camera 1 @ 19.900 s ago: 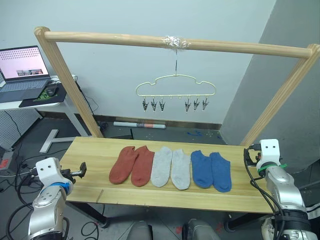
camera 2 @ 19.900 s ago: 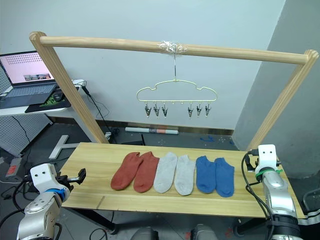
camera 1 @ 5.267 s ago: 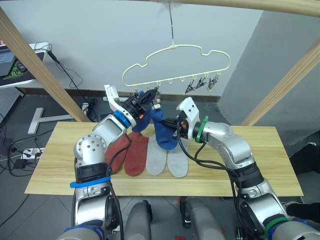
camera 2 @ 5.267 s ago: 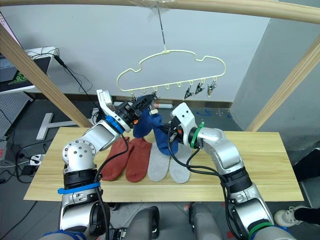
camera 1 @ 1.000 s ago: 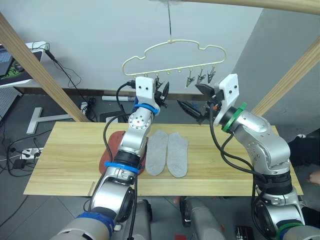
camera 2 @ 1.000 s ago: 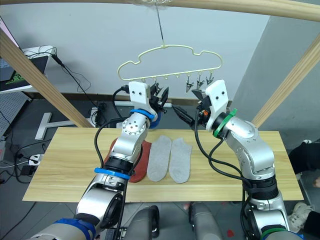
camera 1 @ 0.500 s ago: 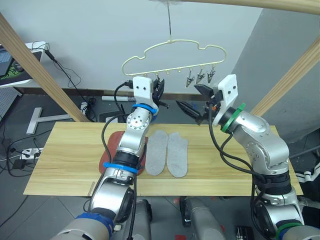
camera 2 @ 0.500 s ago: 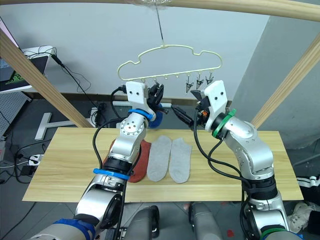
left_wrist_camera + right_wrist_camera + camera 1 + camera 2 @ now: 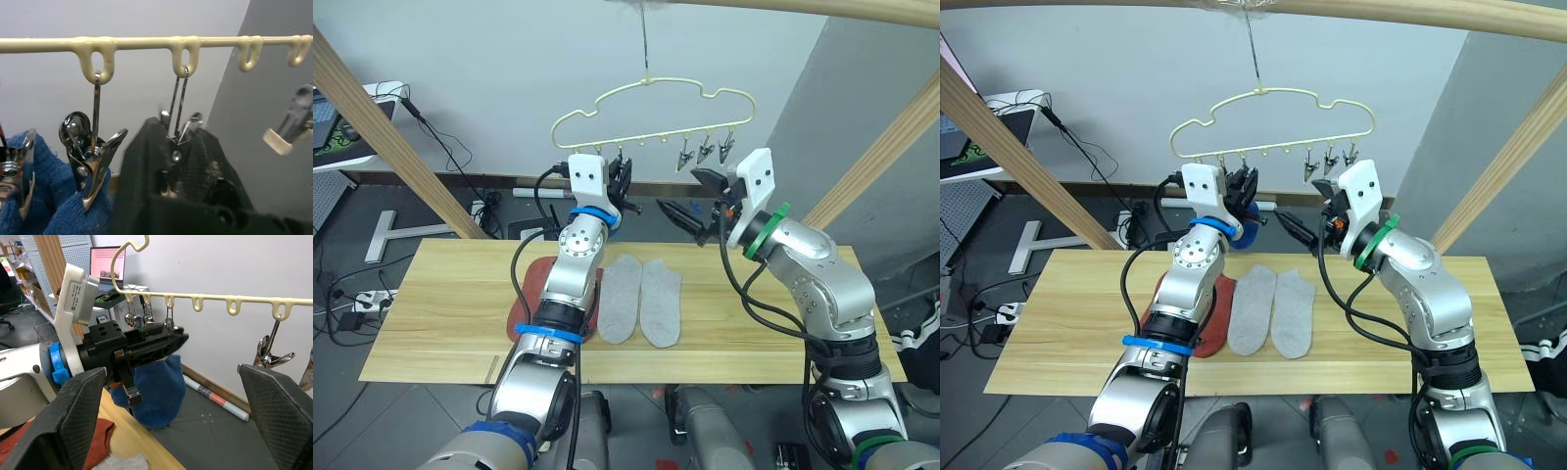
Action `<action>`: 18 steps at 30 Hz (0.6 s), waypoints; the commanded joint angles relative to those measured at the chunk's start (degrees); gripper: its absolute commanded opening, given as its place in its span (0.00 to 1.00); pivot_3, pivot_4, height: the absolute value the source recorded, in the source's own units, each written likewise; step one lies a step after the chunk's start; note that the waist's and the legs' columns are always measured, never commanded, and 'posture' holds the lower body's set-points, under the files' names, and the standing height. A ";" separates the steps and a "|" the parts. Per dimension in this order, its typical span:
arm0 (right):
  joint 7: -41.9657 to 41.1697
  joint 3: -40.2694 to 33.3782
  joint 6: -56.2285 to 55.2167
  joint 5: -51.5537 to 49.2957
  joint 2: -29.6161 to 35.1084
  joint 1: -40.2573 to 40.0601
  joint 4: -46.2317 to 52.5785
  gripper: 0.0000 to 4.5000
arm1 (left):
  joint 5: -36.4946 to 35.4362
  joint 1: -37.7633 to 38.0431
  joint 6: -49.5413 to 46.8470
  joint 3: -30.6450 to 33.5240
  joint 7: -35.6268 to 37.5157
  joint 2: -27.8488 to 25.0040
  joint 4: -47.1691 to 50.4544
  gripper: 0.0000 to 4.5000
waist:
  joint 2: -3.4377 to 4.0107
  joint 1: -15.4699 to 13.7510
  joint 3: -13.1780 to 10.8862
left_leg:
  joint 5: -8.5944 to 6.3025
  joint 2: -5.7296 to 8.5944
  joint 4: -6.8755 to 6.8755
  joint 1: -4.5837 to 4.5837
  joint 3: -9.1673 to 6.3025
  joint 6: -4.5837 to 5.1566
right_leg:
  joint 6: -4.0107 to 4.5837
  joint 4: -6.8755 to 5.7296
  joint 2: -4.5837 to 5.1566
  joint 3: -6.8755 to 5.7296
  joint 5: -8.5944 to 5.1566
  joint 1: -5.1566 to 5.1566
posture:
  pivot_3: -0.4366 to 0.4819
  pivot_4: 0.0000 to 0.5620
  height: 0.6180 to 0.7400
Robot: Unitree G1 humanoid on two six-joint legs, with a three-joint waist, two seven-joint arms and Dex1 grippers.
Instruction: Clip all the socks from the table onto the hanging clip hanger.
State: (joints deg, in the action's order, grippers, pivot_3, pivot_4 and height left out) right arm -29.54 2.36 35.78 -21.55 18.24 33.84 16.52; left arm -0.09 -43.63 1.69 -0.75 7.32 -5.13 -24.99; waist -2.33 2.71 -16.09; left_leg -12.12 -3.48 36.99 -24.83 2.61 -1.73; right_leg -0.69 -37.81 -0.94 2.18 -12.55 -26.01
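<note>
the clip hanger [image 9: 651, 106] hangs by its hook from the wooden rail [image 9: 783, 8] above the far edge of the table [image 9: 431, 313]. the left gripper [image 9: 1246, 182] is raised to the hanger's left end, its black fingers [image 9: 195, 166] pressed together around one of the small metal clips [image 9: 177, 129]. blue socks [image 9: 159, 389] hang in the clips just beside it, at the hanger's left end. the right gripper [image 9: 690, 196] is held up near the middle of the hanger, below its row of clips, its two fingers [image 9: 73, 428] spread wide apart with nothing between them. three more clips [image 9: 705, 149] hang bare toward the hanger's right end. on the table, two light grey socks [image 9: 641, 299] lie side by side near the middle, and the rust-red socks [image 9: 1219, 313] lie just left of them, partly hidden behind the left arm.
</note>
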 commanded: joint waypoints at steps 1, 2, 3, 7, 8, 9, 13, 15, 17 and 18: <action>-0.24 -0.52 -0.88 -0.53 0.28 0.93 1.77 1.00 | 0.10 -1.24 1.42 -0.15 0.12 0.31 1.94 0.48 | 0.00 0.01 0.00 | 0.00 0.00 0.00 0.00 0.01 0.00 | 0.00 0.00 0.00 0.00 0.00 0.00 | 0.40 0.49 1.00; -0.22 -0.53 -0.87 -0.52 0.26 0.93 1.80 1.00 | 0.11 -1.20 1.41 -0.16 0.18 0.29 2.01 0.54 | 0.00 0.01 0.00 | 0.00 0.00 0.00 0.00 0.02 0.00 | 0.00 0.00 0.00 0.00 0.00 0.00 | 0.40 0.49 1.00; -0.20 -0.55 -0.88 -0.50 0.23 0.98 1.74 1.00 | 0.10 -1.24 1.42 -0.15 0.22 0.29 1.99 0.54 | 0.00 0.01 0.00 | 0.00 0.00 0.00 0.00 0.02 0.00 | 0.00 0.00 0.00 0.00 0.00 0.00 | 0.40 0.49 1.00; -0.14 -0.56 -0.89 -0.49 0.14 1.06 1.70 1.00 | 0.17 -1.46 1.41 -0.21 0.25 0.29 2.04 0.54 | 0.00 0.01 0.00 | 0.00 0.00 0.00 0.00 0.02 0.00 | 0.00 0.00 0.00 0.00 0.00 0.00 | 0.40 0.48 1.00; -0.13 -0.58 -0.89 -0.50 0.11 1.07 1.68 1.00 | 0.21 -1.57 1.42 -0.24 0.24 0.31 2.00 0.54 | 0.00 0.01 0.00 | 0.00 0.00 0.00 0.00 0.02 0.00 | 0.00 0.00 0.00 0.00 0.00 0.00 | 0.40 0.48 1.00; -0.13 -0.62 -0.92 -0.50 0.11 1.10 1.58 1.00 | 0.28 -1.74 1.48 -0.30 0.21 0.34 1.89 0.54 | 0.00 0.01 0.00 | 0.00 0.00 0.00 0.00 0.01 0.00 | 0.00 0.00 0.00 0.00 0.00 0.00 | 0.40 0.48 1.00; -0.09 -0.63 -0.97 -0.45 0.09 1.08 1.53 1.00 | 0.50 -1.95 1.75 -0.56 0.30 0.42 1.91 0.54 | 0.00 0.01 0.00 | 0.00 0.01 0.00 0.00 0.02 0.00 | 0.00 0.00 0.00 0.00 0.00 0.00 | 0.40 0.48 1.00; -0.09 -0.76 -1.03 -0.47 0.10 1.26 1.33 1.00 | 0.55 -2.15 1.96 -0.95 0.75 0.63 1.84 0.54 | 0.00 0.01 0.00 | 0.00 0.01 0.00 0.00 0.03 0.00 | 0.00 0.00 0.00 0.00 0.00 0.00 | 0.40 0.48 1.00; 0.03 -0.89 -0.97 -0.51 0.06 1.31 1.32 1.00 | 0.66 -2.09 2.13 -1.38 1.31 0.81 2.19 0.54 | 0.00 0.01 0.00 | 0.00 0.01 0.00 0.00 0.02 0.00 | 0.00 0.00 0.00 -0.01 0.00 0.00 | 0.40 0.48 1.00; 0.05 -0.94 -0.98 -0.51 0.05 1.33 1.27 1.00 | 0.87 -2.10 2.32 -1.66 1.57 0.77 2.27 0.54 | 0.00 0.01 0.00 | 0.00 0.01 0.00 0.00 0.03 0.00 | 0.00 0.00 0.00 -0.01 0.00 0.00 | 0.40 0.48 1.00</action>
State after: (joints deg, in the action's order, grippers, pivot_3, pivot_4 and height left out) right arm -29.67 2.35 35.78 -21.55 18.24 34.12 16.51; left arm 0.16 -44.46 2.11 -1.62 8.34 -4.76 -25.00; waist -2.33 2.72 -16.09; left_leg -12.12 -3.47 36.99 -24.83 2.64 -1.73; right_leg -0.69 -37.81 -0.94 2.18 -12.55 -26.01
